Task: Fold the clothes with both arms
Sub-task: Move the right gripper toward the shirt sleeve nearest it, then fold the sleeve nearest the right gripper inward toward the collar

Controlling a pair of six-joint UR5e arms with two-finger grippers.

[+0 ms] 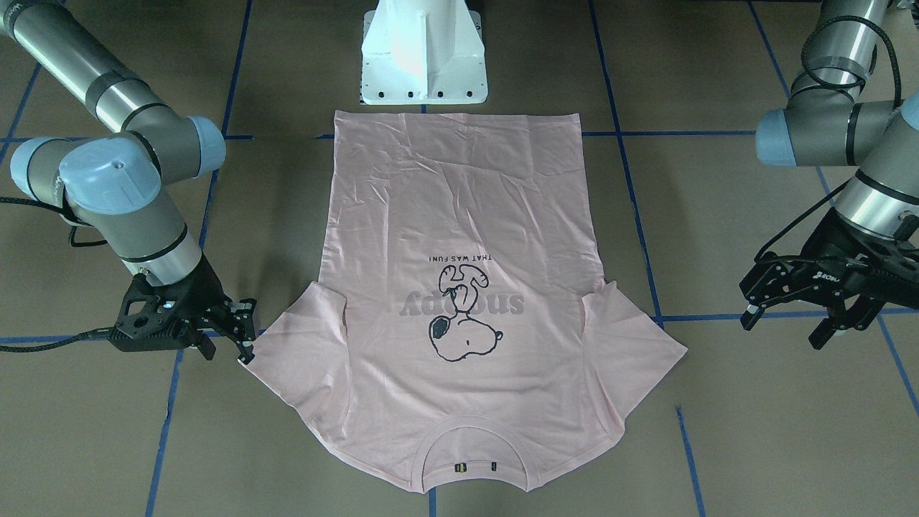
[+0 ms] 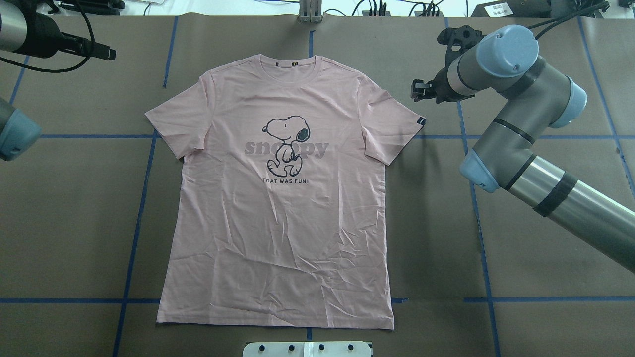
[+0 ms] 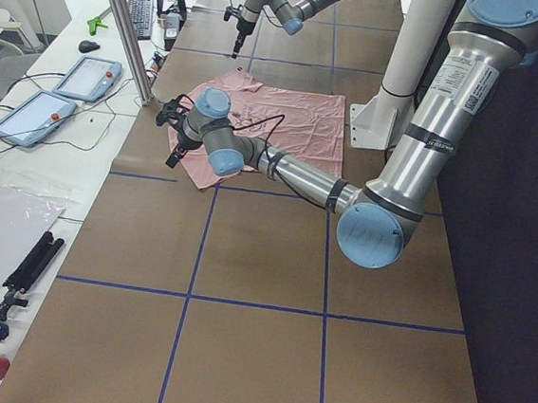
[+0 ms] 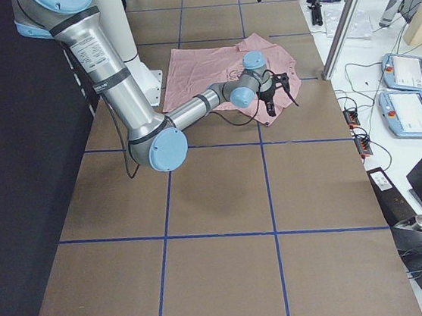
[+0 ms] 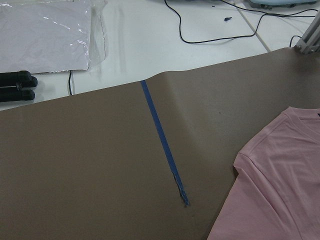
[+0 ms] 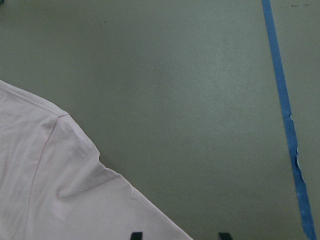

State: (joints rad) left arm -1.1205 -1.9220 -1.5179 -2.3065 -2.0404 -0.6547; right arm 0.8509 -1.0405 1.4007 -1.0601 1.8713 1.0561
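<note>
T-shirt [image 1: 459,215] flat, unfolded; right hand [image 1: 228,348] open beside lower-left sleeve [image 1: 294,352]; left hand [image 1: 786,327] open, apart; sleeve pinch judged needed next.

1. T-shirt [image 1: 467,215], just beside the right gripper [image 1: 246,337]: soft matt pink cloth, finely creased;
2. Table cover [image 1: 718,445] beneath that gripper: matt brown, paper-like; blue tape [image 1: 171,409] smooth, ragged-edged in places;
3. Right arm [image 1: 154,237] above it: satin grey metal; smooth pale-blue caps;
4. Right gripper and left gripper [image 1: 782,323]: matt black.
</note>
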